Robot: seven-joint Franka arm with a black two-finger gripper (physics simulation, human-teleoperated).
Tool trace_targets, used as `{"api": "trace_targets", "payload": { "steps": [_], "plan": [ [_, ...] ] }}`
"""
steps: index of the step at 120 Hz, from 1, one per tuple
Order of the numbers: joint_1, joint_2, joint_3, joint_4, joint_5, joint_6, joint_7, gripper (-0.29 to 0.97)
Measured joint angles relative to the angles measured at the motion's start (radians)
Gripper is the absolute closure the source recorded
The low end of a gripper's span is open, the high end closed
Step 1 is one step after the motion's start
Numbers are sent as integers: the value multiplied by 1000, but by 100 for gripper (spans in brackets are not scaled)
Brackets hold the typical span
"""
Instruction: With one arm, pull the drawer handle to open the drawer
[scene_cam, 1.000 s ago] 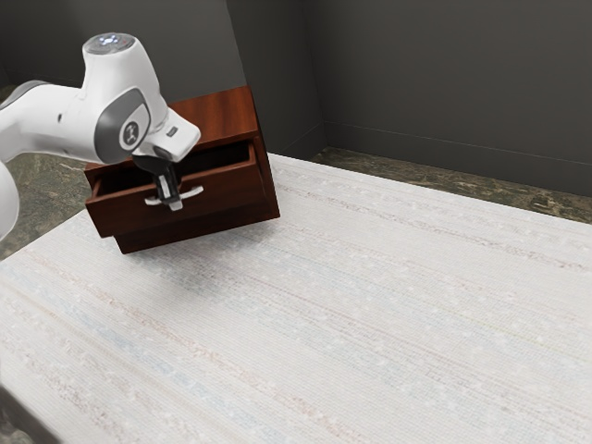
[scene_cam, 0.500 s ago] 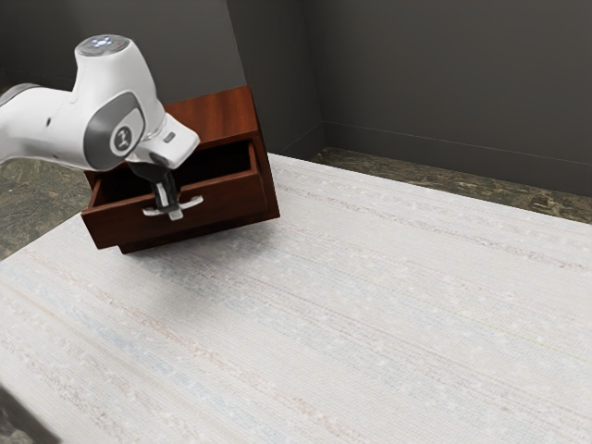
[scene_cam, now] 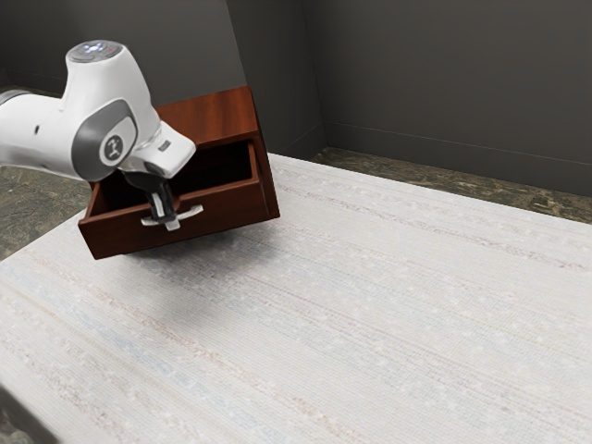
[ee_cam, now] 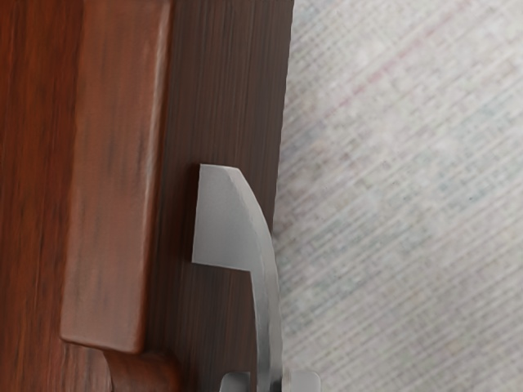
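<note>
Pinching the silver metal bar handle (scene_cam: 190,212) from above, the black two-finger end effector (scene_cam: 168,220) has its fingers pressed onto the bar, whose long axis runs across the front of the red-brown wooden drawer (scene_cam: 231,200). That drawer stands partly out of its matching wooden cabinet (scene_cam: 217,111) at the far corner of the pale cloth-covered worktop (scene_cam: 370,305). The pull should, I judge, run straight away from the cabinet, square to the bar.

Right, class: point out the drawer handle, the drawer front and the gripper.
drawer handle (ee_cam: 230,214), wrist view, on its flat grey end.
drawer front (scene_cam: 231,208), exterior view, on the bare panel beside the handle.
gripper (scene_cam: 168,215), exterior view, midway between the fingertips at the handle.
</note>
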State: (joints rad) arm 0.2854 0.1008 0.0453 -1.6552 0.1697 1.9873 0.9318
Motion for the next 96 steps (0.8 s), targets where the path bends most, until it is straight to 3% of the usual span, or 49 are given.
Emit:
{"api": "trace_targets", "payload": {
  "steps": [53,82,96],
  "plan": [
    [6,-71,-23,-92,1,21,-25,79],
    [54,-96,-59,-120,1,32,-40,79],
    [23,-104,-30,-130,0,33,-44,79]
  ]
}}
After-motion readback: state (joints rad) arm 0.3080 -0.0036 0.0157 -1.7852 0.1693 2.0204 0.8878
